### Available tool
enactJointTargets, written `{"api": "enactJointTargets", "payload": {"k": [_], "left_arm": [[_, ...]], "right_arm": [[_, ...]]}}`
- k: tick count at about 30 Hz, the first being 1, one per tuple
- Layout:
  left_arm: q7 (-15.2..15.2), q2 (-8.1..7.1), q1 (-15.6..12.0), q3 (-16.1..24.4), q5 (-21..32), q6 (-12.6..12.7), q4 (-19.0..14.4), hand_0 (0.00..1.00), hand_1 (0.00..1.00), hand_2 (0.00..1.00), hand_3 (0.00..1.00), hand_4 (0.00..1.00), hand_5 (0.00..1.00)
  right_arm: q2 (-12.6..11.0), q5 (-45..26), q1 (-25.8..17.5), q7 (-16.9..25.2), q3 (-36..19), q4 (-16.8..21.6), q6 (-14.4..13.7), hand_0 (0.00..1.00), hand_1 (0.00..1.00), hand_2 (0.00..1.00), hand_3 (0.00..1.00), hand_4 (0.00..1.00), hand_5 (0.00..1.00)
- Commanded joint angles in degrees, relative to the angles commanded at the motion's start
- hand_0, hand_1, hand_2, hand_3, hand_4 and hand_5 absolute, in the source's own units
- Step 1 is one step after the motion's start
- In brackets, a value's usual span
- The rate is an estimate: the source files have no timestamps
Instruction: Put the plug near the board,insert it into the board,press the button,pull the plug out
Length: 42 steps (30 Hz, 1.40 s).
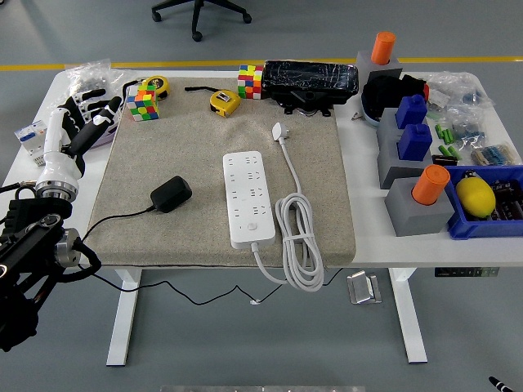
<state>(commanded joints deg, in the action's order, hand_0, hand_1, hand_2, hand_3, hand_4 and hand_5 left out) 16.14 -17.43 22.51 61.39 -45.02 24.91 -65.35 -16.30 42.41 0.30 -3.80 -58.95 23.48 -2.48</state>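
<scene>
The black plug [171, 193] lies on the beige mat [196, 147], left of the white power strip [248, 198], with its thin black cord trailing off the mat's front left. The strip's round button [252, 226] is near its front end. Its own white cable [298, 237] coils to the right, ending in a white plug [280, 131]. My left hand [78, 122] is lifted at the table's far left, fingers spread and empty, well away from the black plug. My right hand is out of view.
Two colour cubes [140, 104] [250, 82], two yellow tape measures [223, 101], a black case [310, 79] along the back. Socket parts [37, 135] at far left. Grey blocks with blue and orange pegs [413, 155] and a blue bin [490, 204] at right.
</scene>
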Motion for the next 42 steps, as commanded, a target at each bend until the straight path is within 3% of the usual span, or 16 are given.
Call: {"api": "enactJointTargets", "payload": {"k": [12, 42], "left_arm": [[-1.09, -0.25, -0.83, 2.73, -0.83, -0.48, -1.17, 0.503, 0.577, 0.564, 0.608, 0.872, 0.359], [-3.36, -0.9, -0.73, 3.94, -1.35, -1.4, -3.63, 0.499, 0.568, 0.573, 0.608, 0.856, 0.366]], "right_arm": [[-0.32, -0.13, 0.6, -0.1, 1.0, -0.01, 0.0, 0.625, 0.668, 0.638, 0.571, 0.977, 0.583], [-1.78, -0.64, 1.55, -0.17, 3.73, 0.09, -0.04, 0.613, 0.668, 0.639, 0.571, 0.975, 0.585]]}}
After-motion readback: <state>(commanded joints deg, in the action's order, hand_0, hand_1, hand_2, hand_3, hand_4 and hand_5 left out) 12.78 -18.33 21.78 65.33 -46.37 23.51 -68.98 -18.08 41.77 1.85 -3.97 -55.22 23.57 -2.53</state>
